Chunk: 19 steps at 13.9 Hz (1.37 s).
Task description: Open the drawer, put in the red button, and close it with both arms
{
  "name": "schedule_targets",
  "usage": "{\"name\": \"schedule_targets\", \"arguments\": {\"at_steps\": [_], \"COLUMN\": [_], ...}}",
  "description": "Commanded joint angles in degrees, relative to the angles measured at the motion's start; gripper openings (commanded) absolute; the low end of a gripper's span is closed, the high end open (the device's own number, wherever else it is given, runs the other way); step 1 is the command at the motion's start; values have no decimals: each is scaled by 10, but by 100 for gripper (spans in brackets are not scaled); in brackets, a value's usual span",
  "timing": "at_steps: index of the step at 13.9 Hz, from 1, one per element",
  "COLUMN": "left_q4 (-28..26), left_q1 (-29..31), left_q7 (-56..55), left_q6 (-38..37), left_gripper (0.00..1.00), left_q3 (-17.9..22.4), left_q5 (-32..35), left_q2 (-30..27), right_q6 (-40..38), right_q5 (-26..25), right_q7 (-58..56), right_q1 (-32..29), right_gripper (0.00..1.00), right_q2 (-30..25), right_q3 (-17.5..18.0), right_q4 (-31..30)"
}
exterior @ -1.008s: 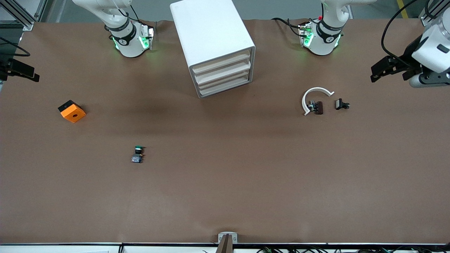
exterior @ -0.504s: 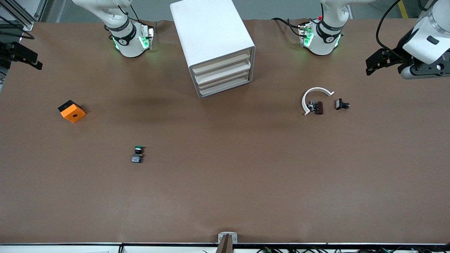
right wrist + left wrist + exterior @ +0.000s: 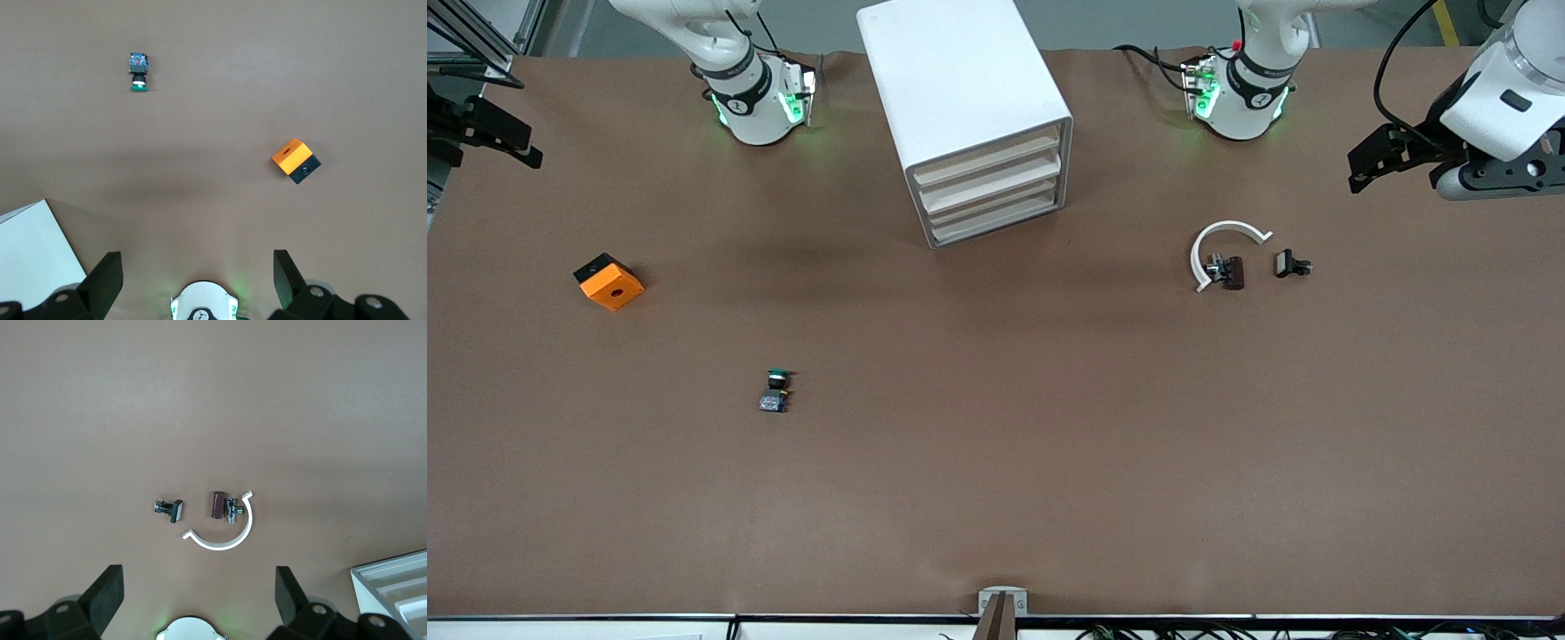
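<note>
my left gripper (image 3: 197, 593) jaws open, over table (image 3: 1049, 444) end | my right gripper (image 3: 197, 270) jaws open, likewise | drawers (image 3: 989, 188) shut

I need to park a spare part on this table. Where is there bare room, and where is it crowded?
Free: the broad strip nearer the front camera than the green-capped button, and the middle between it and the white arc. Crowded: around the arc and its two small dark parts, and by the cabinet.

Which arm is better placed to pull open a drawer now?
Likely left: the drawers face its end and show in its wrist view. Left gripper and right gripper both hover open at the table's ends.
</note>
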Motion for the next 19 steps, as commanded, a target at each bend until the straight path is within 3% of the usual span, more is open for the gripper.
{"name": "schedule_targets", "arguments": {"at_steps": [1,6,19], "left_q4": [9,39,41], "left_q1": [9,11,28], "left_q7": [-5,-4,2], "left_q6": [3,1,-1], "left_gripper": [100,100,100], "left_q3": [1,1,0], "left_q5": [-6,-3,-1], "left_q2": [6,35,36], "right_q6": [11,21,41], "right_q5": [21,21,13], "right_q7": [30,29,22], "right_q1": [2,3,1], "right_gripper": [100,100,100], "right_q2": [-8,-8,-8], "right_q3": [-1,0,-2], "right_q4": [-4,-3,-2]}}
